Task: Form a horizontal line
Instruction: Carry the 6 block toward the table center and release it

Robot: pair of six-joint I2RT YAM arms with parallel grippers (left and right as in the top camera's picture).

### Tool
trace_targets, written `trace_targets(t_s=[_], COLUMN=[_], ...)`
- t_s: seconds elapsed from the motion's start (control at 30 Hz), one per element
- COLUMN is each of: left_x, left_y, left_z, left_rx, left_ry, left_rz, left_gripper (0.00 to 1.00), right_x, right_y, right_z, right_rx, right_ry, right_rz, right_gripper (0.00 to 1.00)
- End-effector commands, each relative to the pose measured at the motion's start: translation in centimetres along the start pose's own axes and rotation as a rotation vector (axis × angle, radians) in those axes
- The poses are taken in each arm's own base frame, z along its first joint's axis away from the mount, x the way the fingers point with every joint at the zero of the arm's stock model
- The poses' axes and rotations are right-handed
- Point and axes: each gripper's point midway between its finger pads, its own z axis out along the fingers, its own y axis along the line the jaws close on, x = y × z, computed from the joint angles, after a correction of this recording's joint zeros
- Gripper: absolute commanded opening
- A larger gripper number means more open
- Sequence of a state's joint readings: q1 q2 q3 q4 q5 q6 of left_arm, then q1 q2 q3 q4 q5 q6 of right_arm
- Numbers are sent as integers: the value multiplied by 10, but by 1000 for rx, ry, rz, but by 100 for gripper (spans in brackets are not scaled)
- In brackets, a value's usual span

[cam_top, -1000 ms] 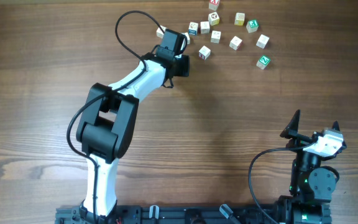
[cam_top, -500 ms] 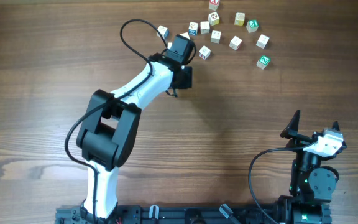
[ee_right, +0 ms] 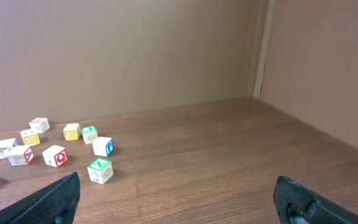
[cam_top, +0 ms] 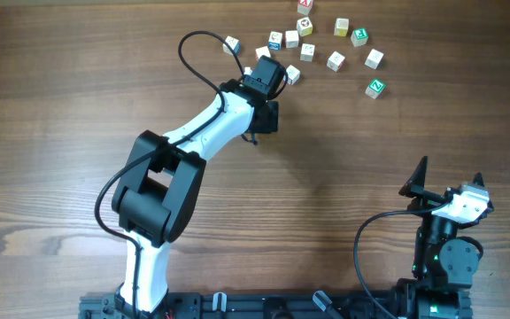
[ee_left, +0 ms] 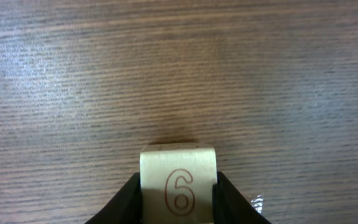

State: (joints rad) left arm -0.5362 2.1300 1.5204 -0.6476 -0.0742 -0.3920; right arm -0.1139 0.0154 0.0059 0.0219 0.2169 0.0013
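Observation:
My left gripper (cam_top: 271,74) is at the far middle of the table, at the near left edge of a scatter of small letter cubes (cam_top: 336,60). In the left wrist view it (ee_left: 179,190) is shut on a cream cube (ee_left: 179,167) with a red outlined 6, resting on the wood. From overhead that cube is hidden under the gripper. Two cubes (cam_top: 283,39) lie side by side beyond it; no straight touching row of three shows. My right gripper (cam_top: 445,182) is open and empty at the near right, far from the cubes.
A single cube (cam_top: 232,44) lies left of the left gripper and another (cam_top: 292,75) just to its right. The right wrist view shows a green Z cube (ee_right: 99,171), a red Q cube (ee_right: 55,155) and a brown wall behind the table.
My left gripper has moved nearer with the 6 cube. The right arm has not moved.

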Motion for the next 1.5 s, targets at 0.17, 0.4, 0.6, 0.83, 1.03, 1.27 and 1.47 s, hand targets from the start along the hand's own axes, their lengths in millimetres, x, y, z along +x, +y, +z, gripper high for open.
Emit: trace_targets(t_s=[0.17, 0.4, 0.6, 0.83, 1.03, 1.27, 1.47], left_x=[26, 27, 13, -6, 11, 31, 49], left_y=[15, 15, 12, 7, 21, 48, 78], left_z=[13, 9, -25, -90, -139, -201, -257], left_rx=[-60, -61, -33, 23, 14, -11, -64], left_ry=[59, 61, 6, -107, -92, -114, -200], left_rz=[2, 3, -2, -9, -10, -36, -97], left_gripper=[38, 70, 100, 100, 100, 100, 100], right_x=[-3, -3, -3, -3, -3, -3, -3], right_y=[2, 2, 2, 2, 2, 2, 2], right_z=[-1, -1, -1, -1, -1, -1, -1], right_rx=[-10, -10, -10, -10, -10, -10, -10], right_ry=[-12, -12, -12, -12, -12, -12, -12], right_rz=[2, 2, 2, 2, 2, 2, 2], right_gripper=[100, 100, 100, 100, 100, 100, 100])
